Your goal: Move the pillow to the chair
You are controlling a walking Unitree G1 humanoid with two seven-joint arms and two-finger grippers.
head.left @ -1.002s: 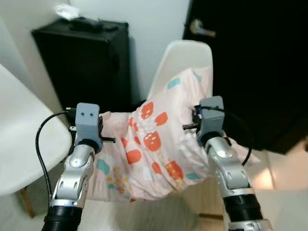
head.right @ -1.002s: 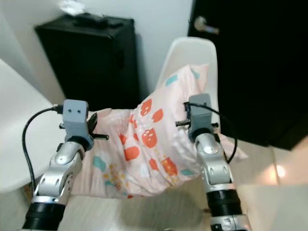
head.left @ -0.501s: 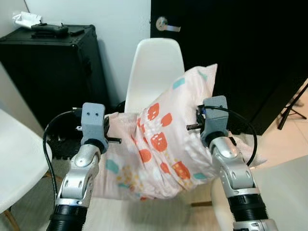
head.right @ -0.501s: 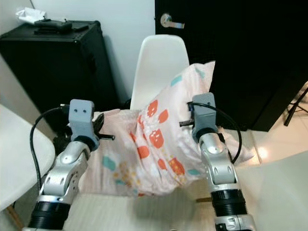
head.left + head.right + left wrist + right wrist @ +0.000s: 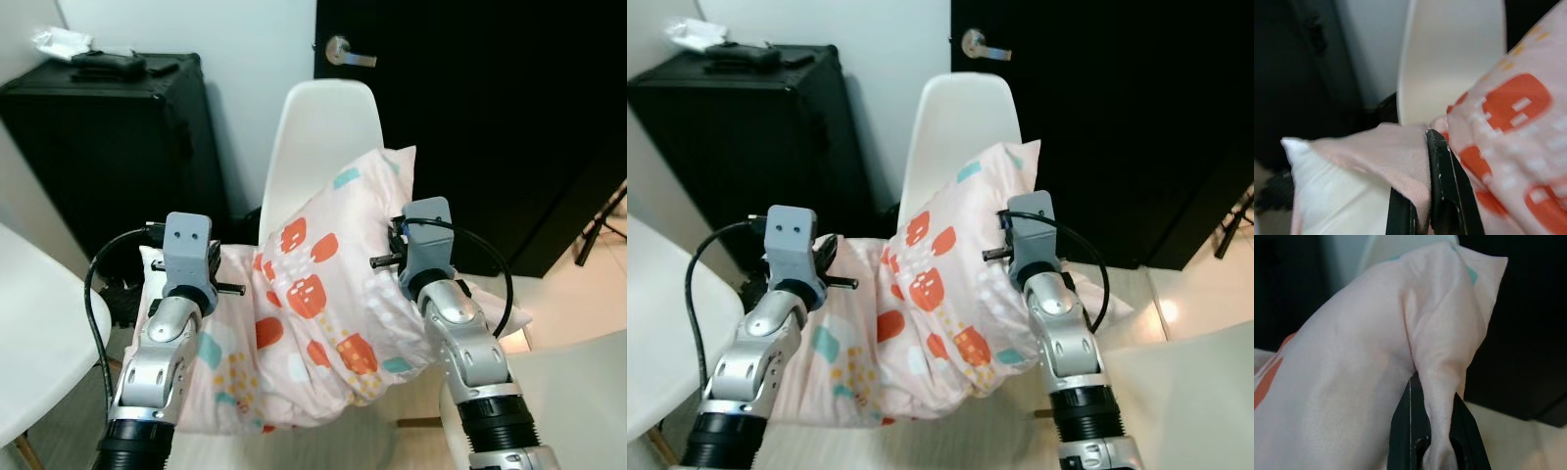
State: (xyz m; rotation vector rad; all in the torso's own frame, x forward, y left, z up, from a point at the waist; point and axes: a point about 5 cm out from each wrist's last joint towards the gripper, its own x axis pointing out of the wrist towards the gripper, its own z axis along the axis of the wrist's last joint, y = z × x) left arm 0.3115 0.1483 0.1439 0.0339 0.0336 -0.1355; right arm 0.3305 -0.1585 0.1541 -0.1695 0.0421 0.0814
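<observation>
I hold a pink pillow [image 5: 313, 313] with orange and teal prints up in front of a white chair [image 5: 321, 127]. My left gripper [image 5: 1420, 215] is shut on the pillow's left edge, a fold of fabric pinched between its fingers [image 5: 1442, 196]. My right gripper [image 5: 1432, 431] is shut on the pillow's right side, cloth bunched between its black fingers [image 5: 1408, 426]. The pillow [image 5: 950, 313] sags between both arms and hides the chair's seat; the chair's backrest [image 5: 965, 122] rises behind it.
A black case [image 5: 108, 137] with small items on top stands at the left against the white wall. A black door [image 5: 470, 108] with a metal handle [image 5: 348, 51] is behind the chair. White rounded surfaces lie at the left [image 5: 34, 323] and lower right [image 5: 578, 392].
The view has shifted slightly. The pillow has come lower in the view and its top corner now shows further below the top of the chair's backrest. Both grippers keep their hold.
</observation>
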